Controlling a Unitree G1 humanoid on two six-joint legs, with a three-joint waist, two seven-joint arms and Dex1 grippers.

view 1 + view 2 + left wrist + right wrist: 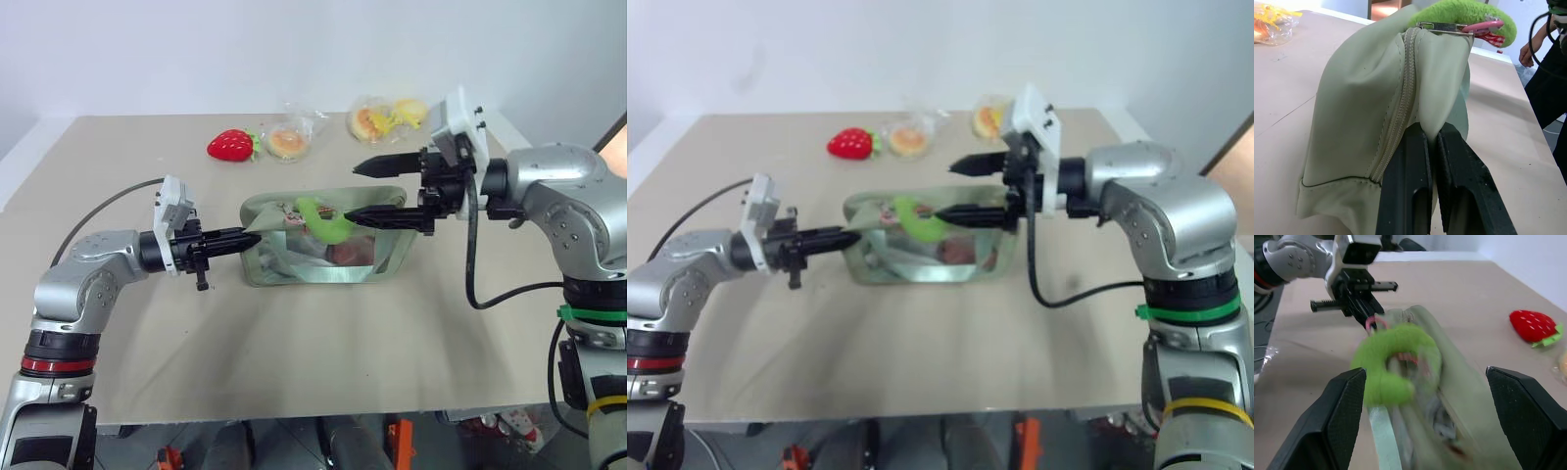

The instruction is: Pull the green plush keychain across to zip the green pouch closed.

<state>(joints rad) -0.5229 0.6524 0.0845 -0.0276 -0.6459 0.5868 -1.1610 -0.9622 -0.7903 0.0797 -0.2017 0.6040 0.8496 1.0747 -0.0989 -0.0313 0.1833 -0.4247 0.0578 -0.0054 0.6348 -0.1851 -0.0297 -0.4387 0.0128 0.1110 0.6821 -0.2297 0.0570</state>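
The green pouch (323,262) lies on the table with its zip on top and snacks showing through its clear window. My left gripper (250,238) is shut on the pouch's left end, pinching the fabric beside the zip (1400,107). The green plush keychain (323,223) rests curled on top of the pouch, hung on a metal ring with a pink clip (1484,25). My right gripper (353,191) hovers over the pouch's right half, open wide and pointing left. In the right wrist view the keychain (1396,364) sits between the spread fingers (1347,406), ungripped.
A red plush strawberry (230,145) and two clear-wrapped pastries (289,140) (387,119) lie at the table's far side. A black cable (470,264) hangs from my right wrist. A person's hand (1524,51) shows beyond the table's near edge. Bare table lies in front of the pouch.
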